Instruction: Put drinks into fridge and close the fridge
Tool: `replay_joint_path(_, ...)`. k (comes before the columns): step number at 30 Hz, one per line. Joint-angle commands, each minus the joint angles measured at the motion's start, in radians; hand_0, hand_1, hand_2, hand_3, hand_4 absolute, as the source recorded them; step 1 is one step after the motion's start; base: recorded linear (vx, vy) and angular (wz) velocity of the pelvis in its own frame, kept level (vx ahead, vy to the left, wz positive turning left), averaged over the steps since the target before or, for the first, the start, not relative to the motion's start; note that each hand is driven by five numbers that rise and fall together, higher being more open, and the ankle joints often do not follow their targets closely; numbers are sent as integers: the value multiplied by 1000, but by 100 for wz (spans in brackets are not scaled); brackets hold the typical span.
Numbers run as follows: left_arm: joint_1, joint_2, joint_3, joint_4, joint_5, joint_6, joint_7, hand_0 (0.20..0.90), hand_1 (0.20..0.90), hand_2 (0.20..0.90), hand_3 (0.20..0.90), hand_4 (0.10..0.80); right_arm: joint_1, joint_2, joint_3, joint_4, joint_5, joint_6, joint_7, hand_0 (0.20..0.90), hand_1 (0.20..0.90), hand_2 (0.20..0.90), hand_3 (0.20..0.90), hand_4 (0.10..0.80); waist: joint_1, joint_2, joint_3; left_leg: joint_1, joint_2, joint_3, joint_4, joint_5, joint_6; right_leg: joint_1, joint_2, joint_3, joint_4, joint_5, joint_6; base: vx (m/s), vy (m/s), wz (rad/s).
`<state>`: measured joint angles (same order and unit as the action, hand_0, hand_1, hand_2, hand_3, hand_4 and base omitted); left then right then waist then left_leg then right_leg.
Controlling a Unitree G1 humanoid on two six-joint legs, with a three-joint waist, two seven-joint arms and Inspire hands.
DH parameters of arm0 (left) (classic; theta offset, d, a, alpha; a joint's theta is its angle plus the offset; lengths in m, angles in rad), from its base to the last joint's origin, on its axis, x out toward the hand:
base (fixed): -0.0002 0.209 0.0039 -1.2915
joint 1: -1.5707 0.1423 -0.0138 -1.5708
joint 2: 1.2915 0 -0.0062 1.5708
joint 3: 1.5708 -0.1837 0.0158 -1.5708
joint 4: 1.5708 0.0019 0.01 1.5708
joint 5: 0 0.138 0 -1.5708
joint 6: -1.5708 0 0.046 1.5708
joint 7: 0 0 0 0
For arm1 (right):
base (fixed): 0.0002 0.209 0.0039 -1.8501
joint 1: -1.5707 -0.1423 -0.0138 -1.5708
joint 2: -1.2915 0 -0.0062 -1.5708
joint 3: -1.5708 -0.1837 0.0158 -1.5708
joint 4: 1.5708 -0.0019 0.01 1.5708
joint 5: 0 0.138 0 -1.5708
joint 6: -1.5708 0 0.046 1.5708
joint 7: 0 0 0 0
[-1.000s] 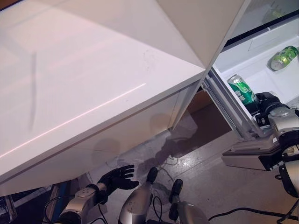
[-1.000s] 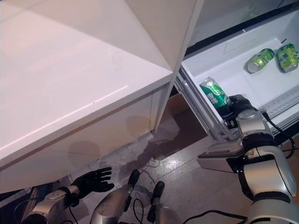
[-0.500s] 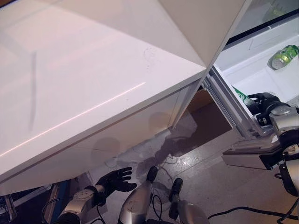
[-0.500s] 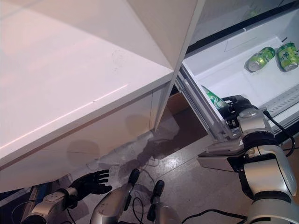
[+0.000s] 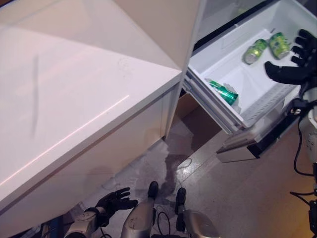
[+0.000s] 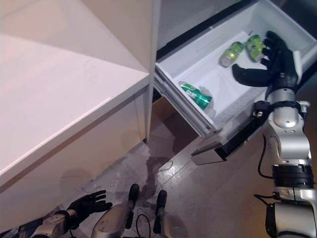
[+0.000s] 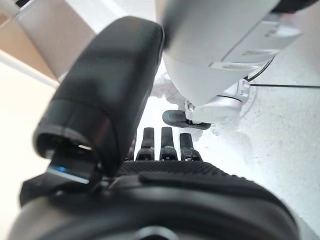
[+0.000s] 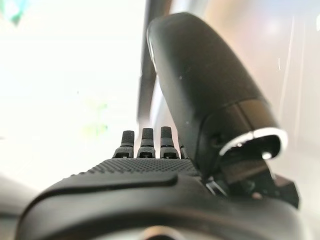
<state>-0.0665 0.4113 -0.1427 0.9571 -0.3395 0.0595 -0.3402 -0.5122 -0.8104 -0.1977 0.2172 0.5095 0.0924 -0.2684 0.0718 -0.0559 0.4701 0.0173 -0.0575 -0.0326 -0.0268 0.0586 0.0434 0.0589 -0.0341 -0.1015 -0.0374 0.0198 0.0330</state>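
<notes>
A white fridge drawer (image 6: 292,29) stands pulled out at the upper right. Inside it a green can (image 6: 195,95) lies on its side near the front left corner. Two more green cans (image 6: 231,53) (image 6: 255,45) lie at the back of the drawer. My right hand (image 6: 275,62) hovers open above the drawer's right side, fingers spread, holding nothing. Low on the left, my left hand (image 6: 88,204) hangs open near the floor, far from the fridge.
A large white counter (image 5: 74,99) fills the left half of the view, its front corner close to the drawer's left rail. A white fridge wall (image 5: 168,25) rises above the drawer. Grey floor (image 6: 208,198) lies below the drawer.
The right hand has let go of the green can, which now lies in the drawer, and has risen open to the right. The camera has shifted, showing more of the drawer.
</notes>
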Motion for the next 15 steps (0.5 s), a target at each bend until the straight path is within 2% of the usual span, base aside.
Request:
replay_joint_path(1,99,-66,-65,48,39,-2,-16,900,900,900,900,800,77,-39,-64,-38,99,-139,-93,900,900,900,900,800,-40,10,-186,-33,-10,48,144,-150,7,-78,19,8,152,-70,8,109,-16,-22)
replay_joint_path(5,92,-81,-79,43,34,15,-8,900,900,900,900,800,117,36,-77,-40,147,-216,-136,900,900,900,900,800,-28,9,-169,-80,-16,41,321,-229,30,-96,-20,2,263,-112,-9,58,-55,-24)
replay_joint_path(9,71,-86,-77,43,17,26,15,900,900,900,900,800,98,91,-63,-39,215,-268,-169,900,900,900,900,800,-19,18,-134,-146,-19,45,462,-294,51,-157,-40,-11,424,-165,-30,-3,-9,0)
replay_joint_path(15,69,-95,-82,13,-26,30,60,900,900,900,900,800,31,128,-22,45,308,-307,-108,900,900,900,900,800,1,46,-93,-266,-46,59,673,-367,78,-280,-68,-30,654,-241,-64,-66,35,7)
